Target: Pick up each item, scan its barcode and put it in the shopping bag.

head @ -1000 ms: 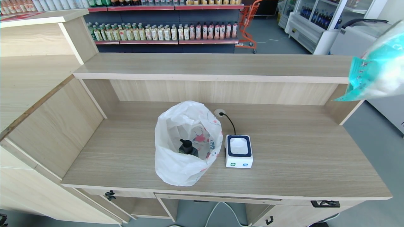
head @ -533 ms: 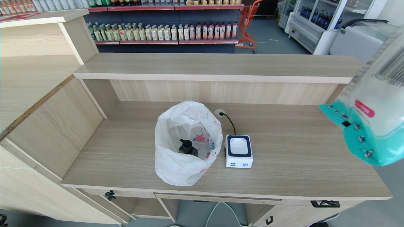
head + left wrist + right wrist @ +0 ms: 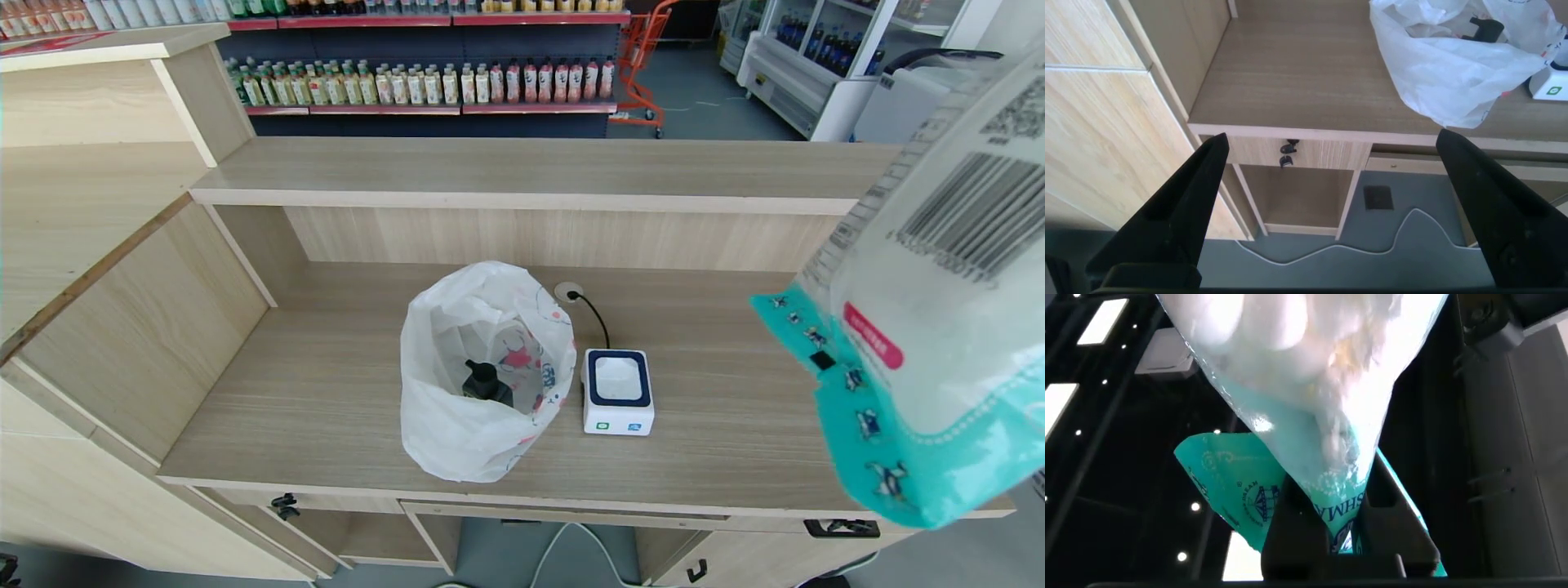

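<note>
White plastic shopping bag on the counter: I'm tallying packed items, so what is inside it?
Inside the white plastic shopping bag, a black bottle with a pump-style top shows through the opening. The bag's crumpled walls cover its base and anything lying lower.

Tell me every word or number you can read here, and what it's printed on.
Clear and teal plastic packet: barcode, square code, red label; digits and words too blurred to read.
White box-shaped scanner: two small badges, too small to read.
Shelved bottles: labels too small.
</note>
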Controlling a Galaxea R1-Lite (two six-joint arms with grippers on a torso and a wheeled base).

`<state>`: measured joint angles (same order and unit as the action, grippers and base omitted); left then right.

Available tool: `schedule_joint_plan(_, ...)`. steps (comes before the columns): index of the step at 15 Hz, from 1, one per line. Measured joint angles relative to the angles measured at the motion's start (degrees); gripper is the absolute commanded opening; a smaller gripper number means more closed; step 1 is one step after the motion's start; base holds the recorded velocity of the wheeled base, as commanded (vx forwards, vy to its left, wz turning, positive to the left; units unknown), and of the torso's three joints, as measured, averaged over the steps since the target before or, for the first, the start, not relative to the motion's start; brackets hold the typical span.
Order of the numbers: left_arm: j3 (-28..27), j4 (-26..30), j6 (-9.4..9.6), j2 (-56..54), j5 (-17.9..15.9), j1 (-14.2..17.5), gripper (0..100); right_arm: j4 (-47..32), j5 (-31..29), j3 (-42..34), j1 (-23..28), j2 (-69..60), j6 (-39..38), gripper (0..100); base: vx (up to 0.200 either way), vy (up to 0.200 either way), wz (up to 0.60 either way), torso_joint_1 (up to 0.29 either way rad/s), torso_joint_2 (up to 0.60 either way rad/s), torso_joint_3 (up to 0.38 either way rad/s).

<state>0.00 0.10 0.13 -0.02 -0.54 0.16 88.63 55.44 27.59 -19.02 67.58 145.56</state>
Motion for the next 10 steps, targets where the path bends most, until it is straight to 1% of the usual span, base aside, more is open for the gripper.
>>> schedule_joint_plan(3,0.0,0.0,0.0,0.0,0.02,0.0,100,-0.09,0.17,-1.16,-0.33,0.44,2.28,0,0.0,0.0,0.0,0.0,0.0,0.0)
schedule_joint_plan(5,0.0,0.0,0.02,0.0,0.0,0.0,100,-0.09,0.44,-1.62,-0.88,0.44,2.44,0,0.0,0.0,0.0,0.0,0.0,0.0)
schedule_joint_plan(10,0.0,-0.02,0.0,0.0,0.02,0.0,100,-0.09,0.63,-4.22,-4.29,-3.28,2.52,0,0.0,0.0,0.0,0.0,0.0,0.0)
